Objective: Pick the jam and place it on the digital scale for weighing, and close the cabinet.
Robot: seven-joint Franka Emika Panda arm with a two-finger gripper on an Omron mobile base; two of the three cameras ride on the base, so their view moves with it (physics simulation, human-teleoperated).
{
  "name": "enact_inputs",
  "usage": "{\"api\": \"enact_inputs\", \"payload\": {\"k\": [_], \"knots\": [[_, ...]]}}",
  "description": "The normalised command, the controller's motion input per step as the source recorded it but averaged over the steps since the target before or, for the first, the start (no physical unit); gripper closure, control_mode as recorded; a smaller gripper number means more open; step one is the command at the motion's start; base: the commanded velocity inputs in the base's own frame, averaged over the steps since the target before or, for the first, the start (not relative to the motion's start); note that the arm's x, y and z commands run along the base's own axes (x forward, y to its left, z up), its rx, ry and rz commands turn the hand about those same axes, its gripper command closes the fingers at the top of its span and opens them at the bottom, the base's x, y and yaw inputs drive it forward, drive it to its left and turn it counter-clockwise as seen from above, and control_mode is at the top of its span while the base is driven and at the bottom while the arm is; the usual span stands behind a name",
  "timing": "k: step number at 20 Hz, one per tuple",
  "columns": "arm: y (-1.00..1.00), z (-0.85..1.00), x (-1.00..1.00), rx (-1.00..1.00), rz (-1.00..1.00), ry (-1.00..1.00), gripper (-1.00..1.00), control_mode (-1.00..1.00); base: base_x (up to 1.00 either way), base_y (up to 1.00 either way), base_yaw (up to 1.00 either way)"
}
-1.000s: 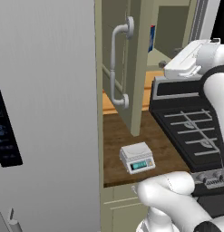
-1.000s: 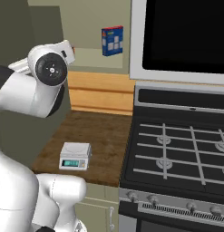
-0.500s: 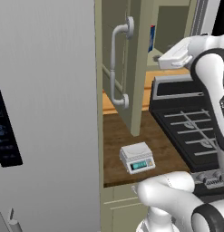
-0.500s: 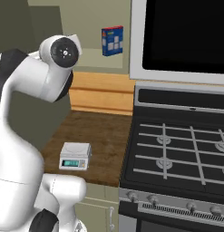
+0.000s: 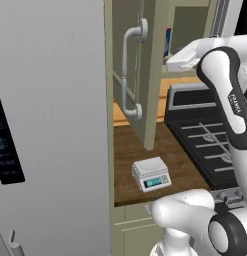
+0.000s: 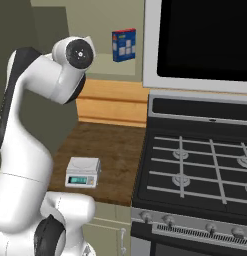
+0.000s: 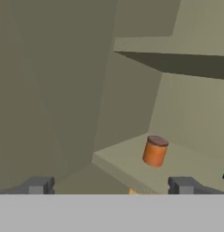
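Hand view, jam (image 7: 155, 151) upright on cabinet shelf, beyond wide-apart jaws, untouched

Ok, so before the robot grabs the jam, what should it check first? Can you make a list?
1. Gripper open wide enough for the jam: ok.
2. Jam upright on the cabinet shelf: ok.
3. Jam centred between the fingertips: not ok, it sits off to one side.
4. Cabinet door open: ok.
5. Digital scale top plate free: ok.
6. Blue and red box far enough from the jam: cannot tell.
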Motion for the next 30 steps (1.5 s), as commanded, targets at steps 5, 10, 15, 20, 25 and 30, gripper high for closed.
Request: {"api": "enact_inputs", "payload": {"k": [5, 10, 15, 20, 25, 30], "knots": [[0.1, -0.03, 0.31, 0.0, -0.01, 0.02, -1.0, -1.0, 0.0, 0.0, 0.0], [0.19, -0.19, 0.27, 0.0, -0.02, 0.06, -1.0, -1.0, 0.0, 0.0, 0.0], [0.13, -0.16, 0.3, 0.0, -0.02, 0.09, -1.0, -1.0, 0.0, 0.0, 0.0], [0.08, -0.1, 0.21, 0.0, -0.02, 0.1, -1.0, -1.0, 0.0, 0.0, 0.0], [0.05, -0.09, 0.21, 0.0, -0.01, 0.08, -1.0, -1.0, 0.0, 0.0, 0.0], [0.0, -0.08, 0.25, 0.0, 0.0, 0.05, -1.0, -1.0, 0.0, 0.0, 0.0]]}}
